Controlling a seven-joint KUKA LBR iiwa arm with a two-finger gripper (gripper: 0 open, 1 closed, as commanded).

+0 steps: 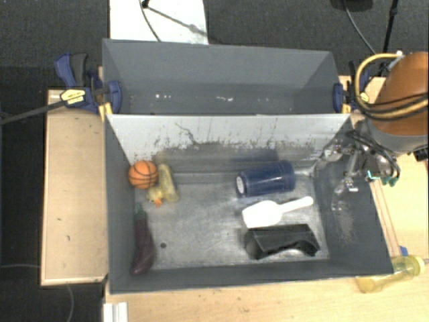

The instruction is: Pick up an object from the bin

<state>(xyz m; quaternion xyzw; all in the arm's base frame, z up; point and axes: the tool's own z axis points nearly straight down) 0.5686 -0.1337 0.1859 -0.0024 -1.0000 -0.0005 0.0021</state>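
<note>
My gripper (347, 174) hangs over the bin's right side, above the sloping right wall, with nothing seen in it. Nearest to it, on its left, lies a dark blue cylinder (267, 179) on its side, its pale end facing left. Below that rests a white plastic scoop (273, 212), its handle pointing right toward the gripper. A black blocky object (282, 240) sits at the bin's front, just under the scoop.
At the left of the bin lie a small orange basketball (143, 174), a yellowish toy (163, 186) beside it, and a dark purple aubergine-like piece (142, 244) along the left wall. The arm with its orange cover comes in from the right.
</note>
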